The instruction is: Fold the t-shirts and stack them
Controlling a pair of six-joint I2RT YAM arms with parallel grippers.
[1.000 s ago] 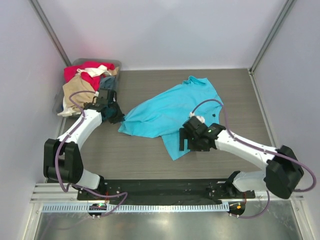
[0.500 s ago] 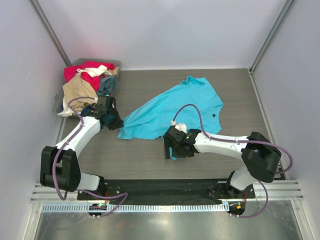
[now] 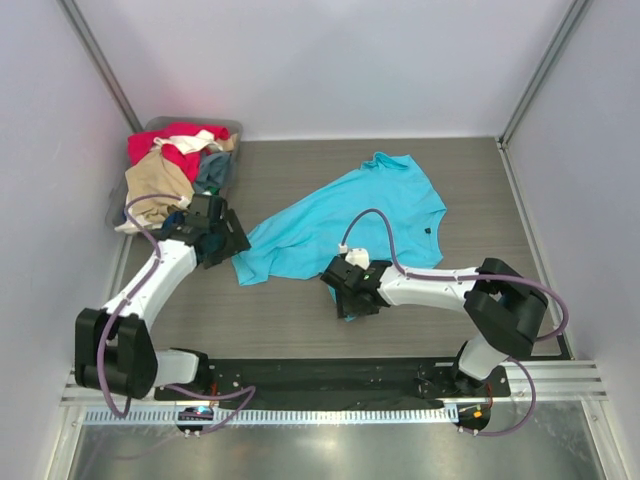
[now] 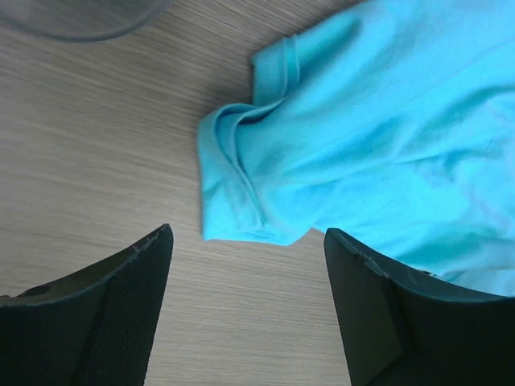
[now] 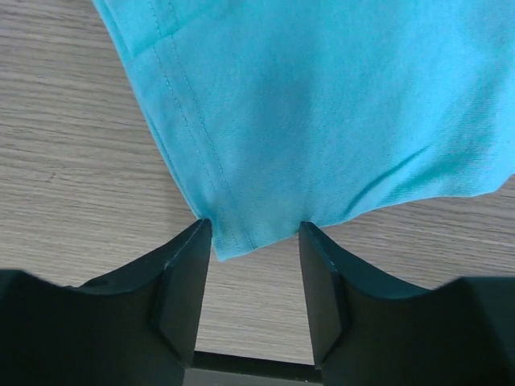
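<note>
A bright turquoise t-shirt [image 3: 345, 220] lies spread and rumpled on the wooden table. My left gripper [image 3: 224, 243] hovers at its left edge. Its jaws stand open in the left wrist view, over bare wood, with a folded sleeve [image 4: 241, 185] just beyond the fingertips. My right gripper [image 3: 346, 297] is at the shirt's near corner. In the right wrist view the hem corner [image 5: 241, 233] lies between the fingers [image 5: 189, 265], which stand apart and do not pinch it. More t-shirts, red [image 3: 165, 142], tan [image 3: 155, 182] and dark [image 3: 213, 170], are heaped in the bin.
The clear grey bin [image 3: 200, 124] stands at the back left, just behind the left arm. Its rim [image 4: 80, 20] shows in the left wrist view. Walls close in the table on three sides. Bare wood [image 3: 270, 310] lies between the shirt and the arm bases.
The left gripper has opened and let go of the sleeve. The right arm has swung left to the shirt's near corner, and its jaws have narrowed around it.
</note>
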